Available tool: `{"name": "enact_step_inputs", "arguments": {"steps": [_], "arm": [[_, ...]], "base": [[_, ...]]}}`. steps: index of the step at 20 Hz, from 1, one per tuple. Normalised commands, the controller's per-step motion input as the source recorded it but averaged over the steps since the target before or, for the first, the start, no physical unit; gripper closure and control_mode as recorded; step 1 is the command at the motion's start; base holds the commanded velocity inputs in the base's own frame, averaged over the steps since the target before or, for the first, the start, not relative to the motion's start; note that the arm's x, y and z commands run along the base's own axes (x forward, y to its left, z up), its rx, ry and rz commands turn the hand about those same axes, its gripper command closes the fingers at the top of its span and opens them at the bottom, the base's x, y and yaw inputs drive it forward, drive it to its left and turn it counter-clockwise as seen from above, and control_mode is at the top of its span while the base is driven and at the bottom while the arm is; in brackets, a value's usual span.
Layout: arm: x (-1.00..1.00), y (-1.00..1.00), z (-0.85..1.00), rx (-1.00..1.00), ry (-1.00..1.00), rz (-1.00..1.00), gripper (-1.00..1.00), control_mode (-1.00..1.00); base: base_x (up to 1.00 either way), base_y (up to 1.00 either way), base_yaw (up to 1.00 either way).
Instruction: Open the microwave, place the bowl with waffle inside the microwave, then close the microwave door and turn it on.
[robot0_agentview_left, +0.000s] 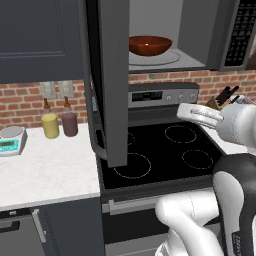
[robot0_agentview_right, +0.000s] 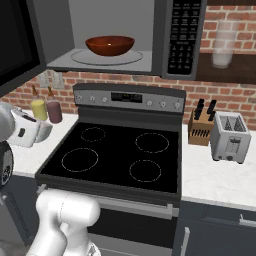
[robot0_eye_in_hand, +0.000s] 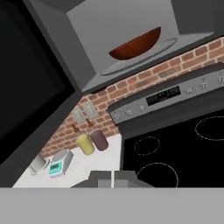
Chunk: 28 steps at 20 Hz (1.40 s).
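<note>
Note the current task status. The microwave (robot0_agentview_right: 150, 35) is open, and the bowl (robot0_agentview_right: 110, 45) already sits upright on the glass turntable (robot0_agentview_right: 80, 57) inside the cavity, rim facing up. You cannot confirm the waffle; the bowl's interior is hidden at this angle. Two steps remain, by this reading: shutting the microwave door (robot0_agentview_left: 114, 85) and pressing the keypad panel (robot0_agentview_right: 183, 35). The door stands swung fully outward, its long edge vertical, its handle (robot0_agentview_left: 96, 142) at the lower outer edge. The gripper (robot0_eye_in_hand: 112, 178) is clenched on nothing, raised in front of the stove at about the microwave's height.
</note>
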Motion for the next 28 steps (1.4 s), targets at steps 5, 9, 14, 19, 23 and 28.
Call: {"name": "enact_step_inputs", "arguments": {"steps": [5, 9, 14, 19, 23, 28], "arm": [[-0.99, 0.36, 0.02, -0.24, 0.00, -0.04, 1.00, -1.00], [-0.73, 0.54, 0.03, -0.28, -0.04, -0.08, 1.00, -1.00], [-0.54, 0.36, 0.18, -0.30, -0.23, -0.21, 1.00, -1.00], [-0.41, 0.34, 0.18, -0.28, -0.33, -0.23, 1.00, -1.00], [-0.06, 0.78, 0.02, -0.32, -0.44, -0.19, 1.00, -1.00], [0.00, 0.95, 0.00, -0.34, -0.50, -0.22, 1.00, -1.00]], "base": [[0.00, 0.00, 0.00], [0.00, 0.00, 0.00], [0.00, 0.00, 0.00], [0.00, 0.00, 0.00], [0.00, 0.00, 0.00], [0.00, 0.00, 0.00]]}}
